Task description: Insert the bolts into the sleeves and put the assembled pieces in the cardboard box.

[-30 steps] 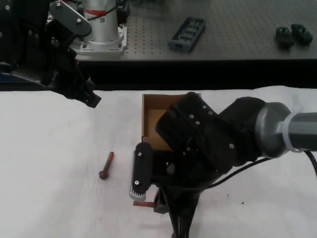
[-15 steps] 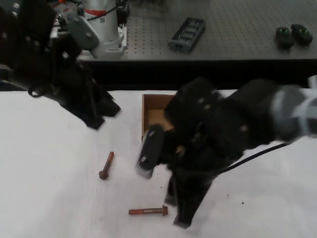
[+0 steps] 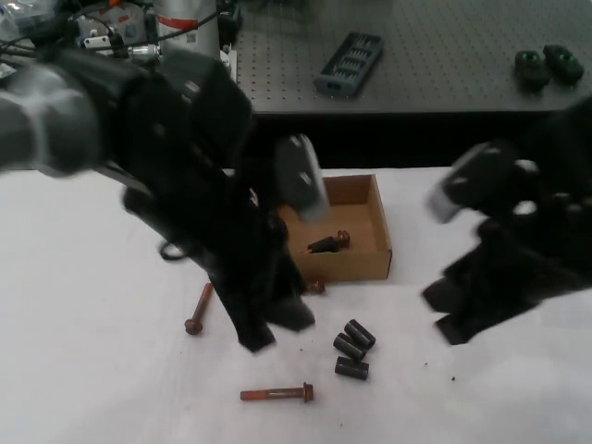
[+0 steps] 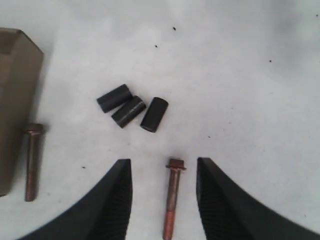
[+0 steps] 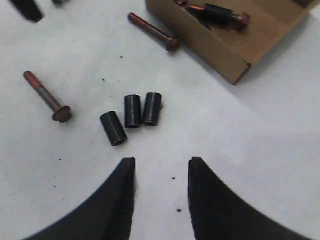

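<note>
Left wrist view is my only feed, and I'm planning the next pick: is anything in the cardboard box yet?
Observer: Yes, one assembled piece, a bolt through a sleeve, lies in the cardboard box.
Operator: Any bolts besides the two I see?
Observer: A third loose bolt lies on the white cloth, left of the box in the high view.
Operator: And the right gripper?
Observer: The right gripper is open and empty, over the cloth near the three sleeves.
</note>
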{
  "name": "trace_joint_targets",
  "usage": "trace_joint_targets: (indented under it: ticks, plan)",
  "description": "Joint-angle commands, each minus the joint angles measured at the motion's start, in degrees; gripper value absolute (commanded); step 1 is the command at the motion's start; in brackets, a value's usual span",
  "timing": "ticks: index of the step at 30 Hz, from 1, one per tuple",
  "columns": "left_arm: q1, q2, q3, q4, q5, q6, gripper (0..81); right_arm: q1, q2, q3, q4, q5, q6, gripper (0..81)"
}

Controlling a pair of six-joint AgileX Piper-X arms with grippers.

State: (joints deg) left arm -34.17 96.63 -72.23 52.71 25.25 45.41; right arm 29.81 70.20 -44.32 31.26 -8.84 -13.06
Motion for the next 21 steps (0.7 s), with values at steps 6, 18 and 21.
trace_joint_targets:
  ticks: [6,18,21]
  plan:
    - [-3.9,3.5,-0.2,1.3,-11.4,-1.5,31.5,-3.1,-3.4,4.1,-1.6,-2.7,2.0,26.5]
    - [-3.9,8.0,-0.2,1.7,-12.6,0.2,31.5,-3.1,-3.7,5.4,-2.4,-3.9,2.1,26.5]
    - [-3.9,9.1,-0.2,1.7,-12.6,1.0,31.5,-3.1,-3.7,5.4,-2.4,-3.9,2.1,26.5]
